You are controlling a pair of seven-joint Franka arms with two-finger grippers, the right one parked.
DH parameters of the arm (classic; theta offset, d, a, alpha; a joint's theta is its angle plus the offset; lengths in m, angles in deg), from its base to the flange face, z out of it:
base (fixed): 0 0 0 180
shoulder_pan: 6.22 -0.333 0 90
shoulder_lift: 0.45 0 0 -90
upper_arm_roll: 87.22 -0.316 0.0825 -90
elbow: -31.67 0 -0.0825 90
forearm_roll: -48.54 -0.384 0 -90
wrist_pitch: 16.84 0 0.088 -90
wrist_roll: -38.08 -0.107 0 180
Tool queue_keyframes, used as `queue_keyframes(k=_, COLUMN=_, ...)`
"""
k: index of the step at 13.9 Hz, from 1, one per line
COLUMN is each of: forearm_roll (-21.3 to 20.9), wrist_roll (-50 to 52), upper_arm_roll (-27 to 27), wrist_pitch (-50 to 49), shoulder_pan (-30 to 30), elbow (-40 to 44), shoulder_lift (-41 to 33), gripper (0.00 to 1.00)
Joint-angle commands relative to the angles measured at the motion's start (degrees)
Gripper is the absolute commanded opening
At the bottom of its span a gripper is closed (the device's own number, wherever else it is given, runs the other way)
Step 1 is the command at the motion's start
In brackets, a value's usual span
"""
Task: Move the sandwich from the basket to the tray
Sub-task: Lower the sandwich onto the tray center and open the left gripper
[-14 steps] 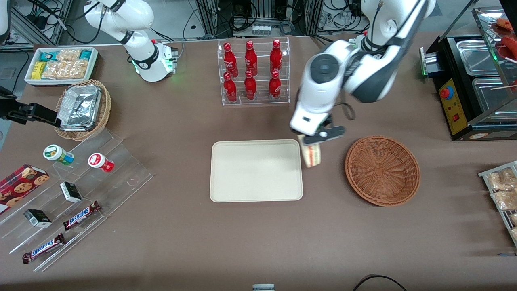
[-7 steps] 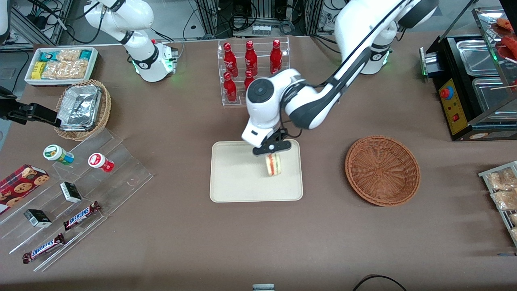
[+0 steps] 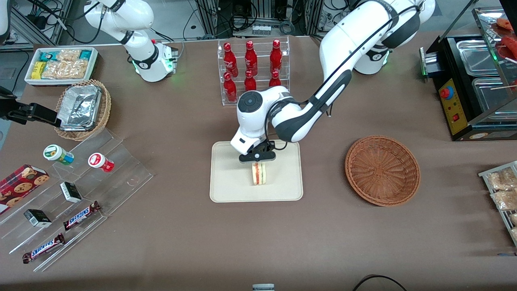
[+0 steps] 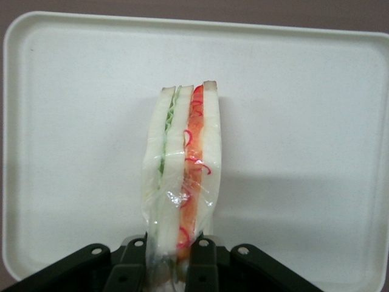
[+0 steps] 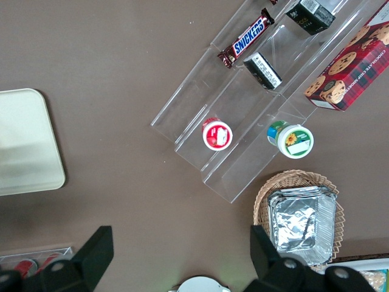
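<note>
1. I have the end effector over the middle of the tray, and its two fingers are pinching the sandwich by one end. The wedge hangs on edge, with the red and green filling turned toward the front camera.
2. The sandwich is already out of the basket, which sits empty toward the working arm's end of the bench. What remains, in my judgement, is only the lowering and the release.
3. From the wrist view the sandwich has tray surface all around it, so I need no more sideways travel. I cannot tell if its lower end touches the tray yet.
4. I want to go down slowly until the lower end rests on the tray, then spread the fingers gently — the bread is soft and wrapped in thin film, so it may stick to a finger.
5. The wedge is narrow and upright — it will probably tip onto a flat face when freed. I accept this, since there is enough tray around it.
6. I lift straight up afterwards, so the fingers do not drag it toward the rim.
</note>
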Motion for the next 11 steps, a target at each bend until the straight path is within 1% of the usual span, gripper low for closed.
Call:
queue_keyframes(k=1, forearm_roll=-2.21, wrist_roll=0.73, upper_arm_roll=-0.49, wrist_pitch=-0.25, shoulder_pan=1.31, elbow=2.72, shoulder_lift=1.99, gripper=0.21)
queue_keyframes(k=3, forearm_roll=-2.47, wrist_roll=0.47, upper_arm_roll=-0.58, wrist_pitch=-0.25, shoulder_pan=1.66, elbow=2.72, shoulder_lift=2.61, gripper=0.23)
queue_keyframes(k=4, forearm_roll=-3.17, wrist_roll=0.55, upper_arm_roll=-0.49, wrist_pitch=-0.25, shoulder_pan=1.66, elbow=2.72, shoulder_lift=2.79, gripper=0.43)
queue_keyframes(k=5, forearm_roll=-3.7, wrist_roll=0.64, upper_arm_roll=-0.49, wrist_pitch=-0.25, shoulder_pan=1.66, elbow=2.63, shoulder_lift=2.79, gripper=0.75)
queue_keyframes(k=6, forearm_roll=-3.79, wrist_roll=0.47, upper_arm_roll=-0.49, wrist_pitch=-0.25, shoulder_pan=1.66, elbow=2.72, shoulder_lift=2.7, gripper=0.98)
queue_keyframes(k=9, forearm_roll=-3.7, wrist_roll=0.64, upper_arm_roll=-0.49, wrist_pitch=-0.52, shoulder_pan=1.4, elbow=2.72, shoulder_lift=1.91, gripper=0.99)
queue_keyframes(k=11, forearm_roll=-2.83, wrist_roll=0.99, upper_arm_roll=-0.4, wrist_pitch=-1.3, shoulder_pan=0.7, elbow=2.72, shoulder_lift=-0.53, gripper=0.99)
